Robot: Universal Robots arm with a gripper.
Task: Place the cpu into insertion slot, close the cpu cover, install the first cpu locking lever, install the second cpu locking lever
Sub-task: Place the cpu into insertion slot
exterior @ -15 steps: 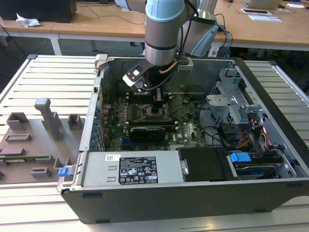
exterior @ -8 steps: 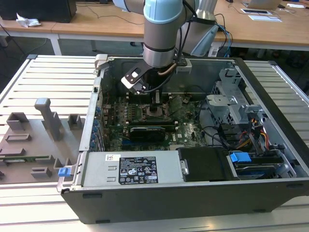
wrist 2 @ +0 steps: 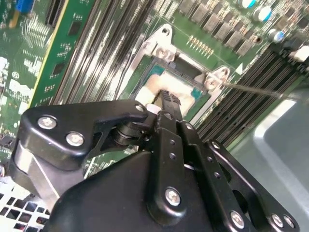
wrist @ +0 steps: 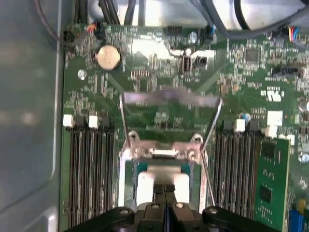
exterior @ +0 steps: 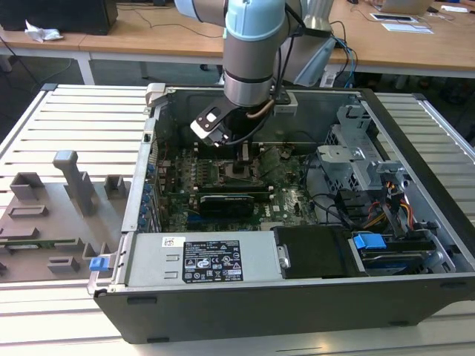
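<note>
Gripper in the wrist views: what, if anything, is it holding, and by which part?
Nothing: the gripper is down at the insertion slot, and it is shut on nothing.

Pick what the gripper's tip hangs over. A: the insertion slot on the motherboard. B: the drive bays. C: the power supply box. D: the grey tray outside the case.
A: in the second wrist view the gripper reaches down right over the insertion slot.

gripper (wrist 2: 166,99): matt black links are seen, fastened with shiny metal screws.
cpu cover (wrist: 145,99): bare silver metal, brightly polished.
motherboard (wrist: 159,63): green, glossy lacquered board.
computer case (exterior: 297,315): matt dark grey metal is shown.
</note>
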